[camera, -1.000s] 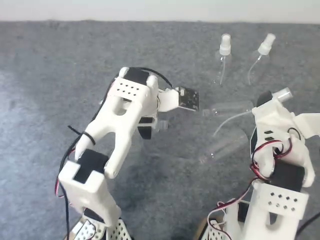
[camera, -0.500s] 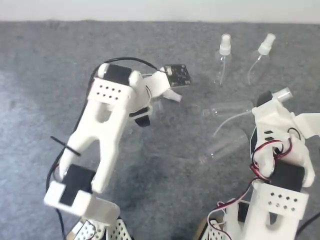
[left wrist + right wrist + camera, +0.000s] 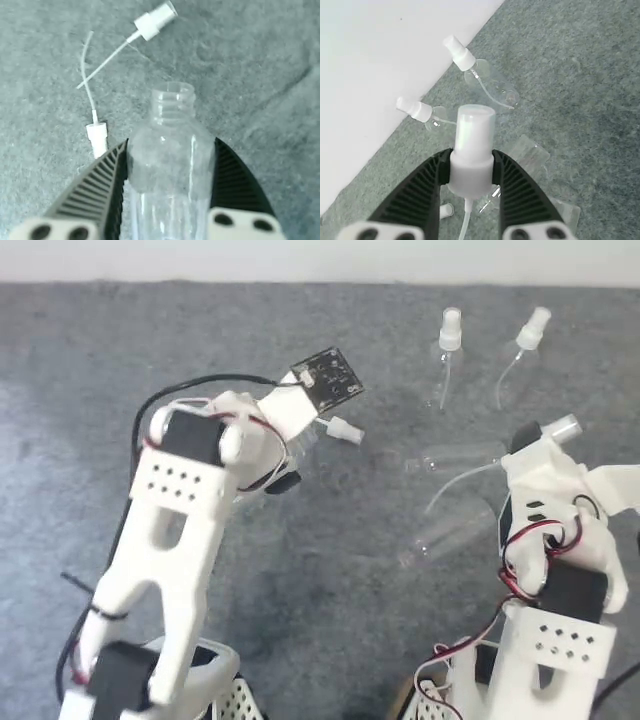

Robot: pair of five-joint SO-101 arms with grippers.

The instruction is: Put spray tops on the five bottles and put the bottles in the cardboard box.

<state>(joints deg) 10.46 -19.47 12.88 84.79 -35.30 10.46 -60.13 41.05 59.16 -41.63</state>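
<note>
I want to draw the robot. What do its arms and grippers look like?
The left arm and right arm are chunky white plastic with black motor blocks and rows of small round holes. Red and black wires loop along them. The fingers are black with ribbed pads on white bases.

A spray top (image 3: 564,427) is clamped between the jaws of the right gripper (image 3: 546,435). Two capped bottles (image 3: 448,348) are seen upright beyond those jaws. Two open bottles (image 3: 458,455) are seen lying beside them.
</note>
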